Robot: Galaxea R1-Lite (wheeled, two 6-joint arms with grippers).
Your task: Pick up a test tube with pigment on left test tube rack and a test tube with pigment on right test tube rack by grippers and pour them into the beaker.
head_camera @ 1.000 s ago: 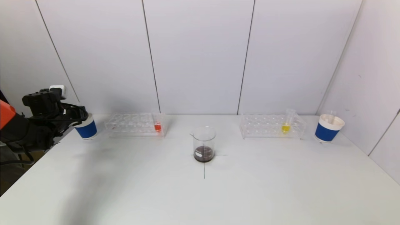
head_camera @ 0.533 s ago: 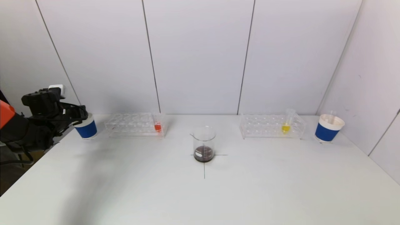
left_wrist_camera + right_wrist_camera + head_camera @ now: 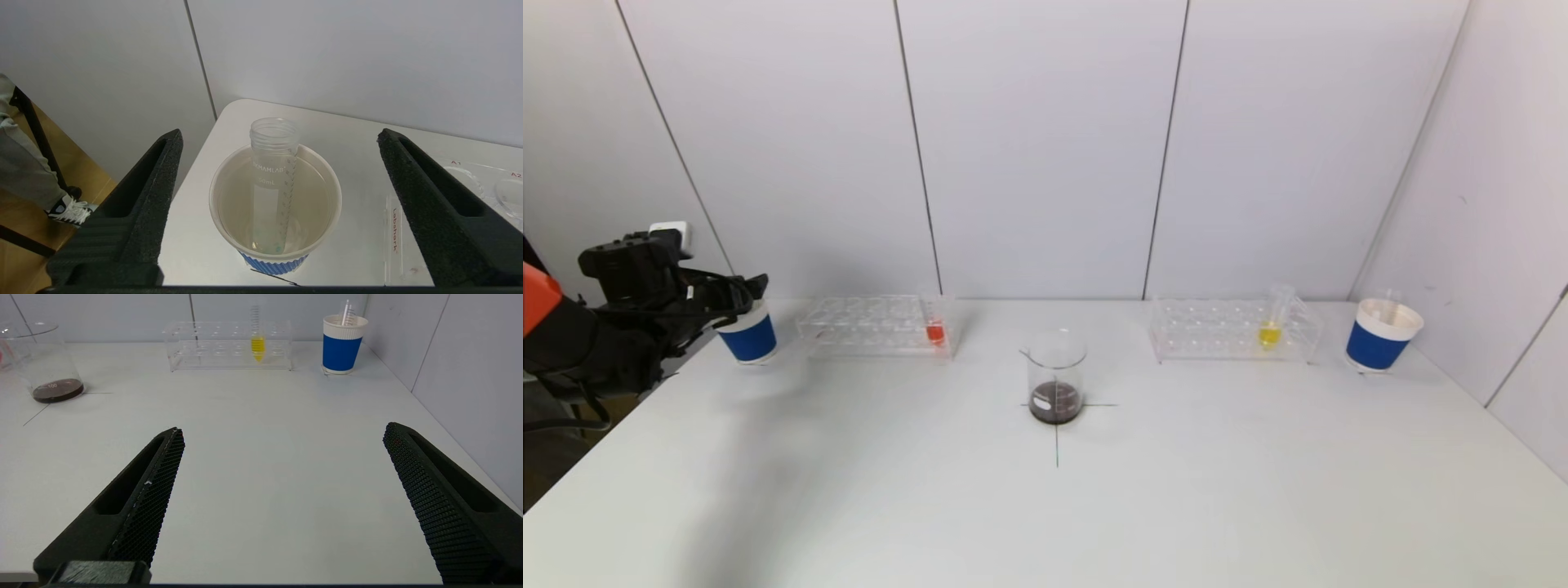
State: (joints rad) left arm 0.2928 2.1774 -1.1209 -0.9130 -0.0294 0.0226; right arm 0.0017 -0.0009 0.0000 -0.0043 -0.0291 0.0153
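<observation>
My left gripper (image 3: 742, 296) hovers open over the blue paper cup (image 3: 749, 335) at the table's far left. In the left wrist view its jaws (image 3: 280, 134) stand wide on either side of that cup (image 3: 270, 264), and a clear empty test tube (image 3: 271, 192) stands in it, touched by neither finger. The left test tube rack (image 3: 874, 325) holds a tube with red pigment (image 3: 935, 331). The right rack (image 3: 1232, 329) holds a tube with yellow pigment (image 3: 1269, 331). The beaker (image 3: 1055, 377) at the centre holds dark liquid. My right gripper (image 3: 284, 428) is open over bare table, out of the head view.
A second blue cup (image 3: 1382, 335) with an empty tube stands at the far right, near the side wall. The table's left edge runs just beside the left cup. A cross mark on the table lies under the beaker.
My left gripper's jaws have spread apart over the left cup, and the empty tube now stands free in it. The arm has stayed in place.
</observation>
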